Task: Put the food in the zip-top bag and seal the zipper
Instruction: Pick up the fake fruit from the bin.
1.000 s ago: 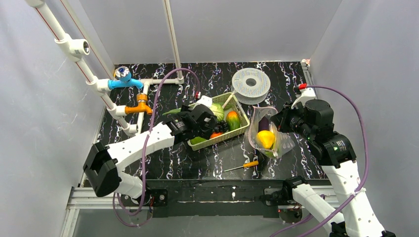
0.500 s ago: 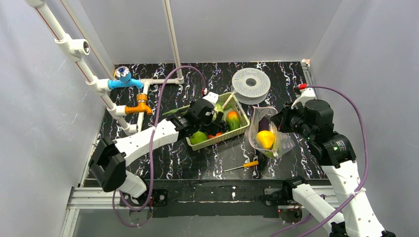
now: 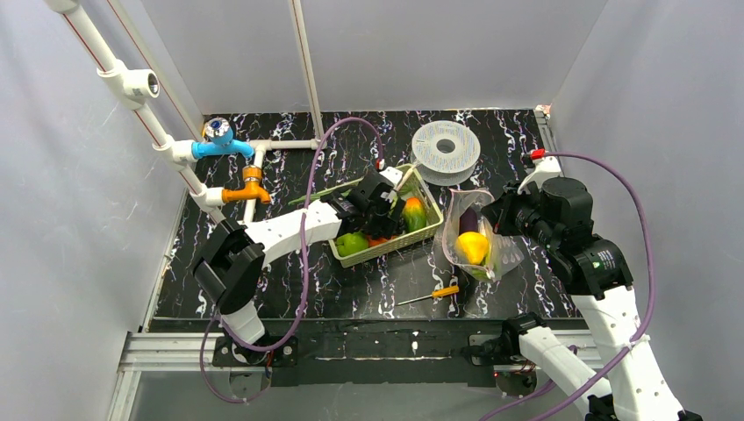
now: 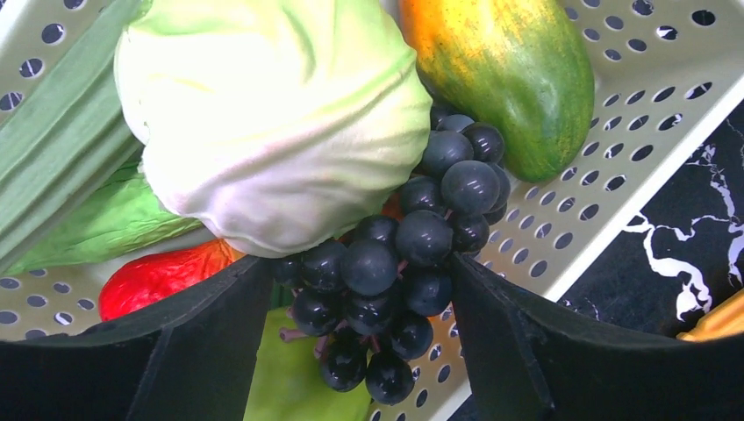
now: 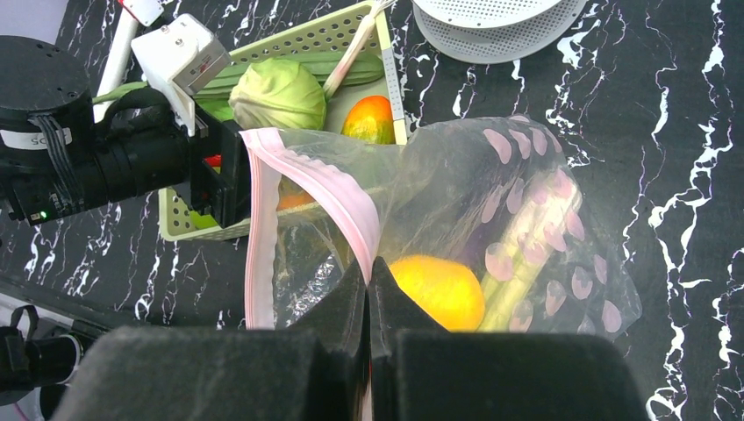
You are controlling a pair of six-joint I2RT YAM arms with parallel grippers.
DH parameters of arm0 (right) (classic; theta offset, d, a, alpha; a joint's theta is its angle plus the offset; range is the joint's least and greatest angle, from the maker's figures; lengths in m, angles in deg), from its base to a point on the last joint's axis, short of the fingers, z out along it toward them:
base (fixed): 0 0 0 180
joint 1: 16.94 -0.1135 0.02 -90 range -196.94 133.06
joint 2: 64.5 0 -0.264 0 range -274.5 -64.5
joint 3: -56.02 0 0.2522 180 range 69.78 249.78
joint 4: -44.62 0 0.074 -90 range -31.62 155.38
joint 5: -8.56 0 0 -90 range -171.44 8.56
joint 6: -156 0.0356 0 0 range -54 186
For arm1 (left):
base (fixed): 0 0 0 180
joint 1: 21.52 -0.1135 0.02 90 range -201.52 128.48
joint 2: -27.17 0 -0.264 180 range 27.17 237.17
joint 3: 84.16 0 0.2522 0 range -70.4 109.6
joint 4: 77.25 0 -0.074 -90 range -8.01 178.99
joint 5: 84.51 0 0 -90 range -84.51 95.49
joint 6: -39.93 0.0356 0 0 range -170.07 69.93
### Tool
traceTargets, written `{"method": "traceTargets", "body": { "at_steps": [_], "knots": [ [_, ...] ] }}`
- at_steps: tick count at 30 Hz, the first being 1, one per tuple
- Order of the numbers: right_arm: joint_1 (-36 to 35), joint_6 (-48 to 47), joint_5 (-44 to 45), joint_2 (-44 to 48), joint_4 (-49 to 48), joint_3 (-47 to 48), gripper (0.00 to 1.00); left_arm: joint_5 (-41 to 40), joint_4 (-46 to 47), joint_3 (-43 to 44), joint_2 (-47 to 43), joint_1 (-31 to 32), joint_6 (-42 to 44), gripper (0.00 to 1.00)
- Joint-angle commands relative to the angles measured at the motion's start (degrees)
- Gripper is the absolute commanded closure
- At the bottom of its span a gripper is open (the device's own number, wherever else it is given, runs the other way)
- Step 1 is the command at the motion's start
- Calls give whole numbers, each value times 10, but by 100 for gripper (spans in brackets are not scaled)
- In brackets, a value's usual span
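Black grapes (image 4: 395, 254) sit between the spread jaws of the left gripper (image 4: 360, 289) inside the pale-green basket (image 4: 614, 175), against the cabbage (image 4: 272, 114); whether the jaws already pinch the bunch I cannot tell. Toward the surface's right edge, the right gripper (image 5: 368, 281) is clenched on the zipper (image 5: 316, 180) of the zip-top bag (image 5: 491, 202), which holds a yellow pepper (image 5: 439, 289).

Bright, even white light fills the overhead view, leaving only faint shadows on the dark marbled table (image 3: 351, 289). The left wrist view is crisp on the grapes (image 4: 395, 254) while the left gripper (image 4: 360, 351) looks soft; the zip-top bag (image 5: 491, 202) carries pale sheen
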Motion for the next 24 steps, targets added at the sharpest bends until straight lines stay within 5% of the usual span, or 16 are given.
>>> {"method": "traceTargets", "body": {
  "at_steps": [1,16,24],
  "knots": [
    [-1,-10,8,2,-12,13,99,10,-3,11,6,-3,-3,33],
    [-1,-7,4,4,-17,5,99,42,-51,46,-45,-3,15,89],
    [-1,-7,3,10,-15,3,99,69,-64,47,-95,-4,2,95]
  ]
}}
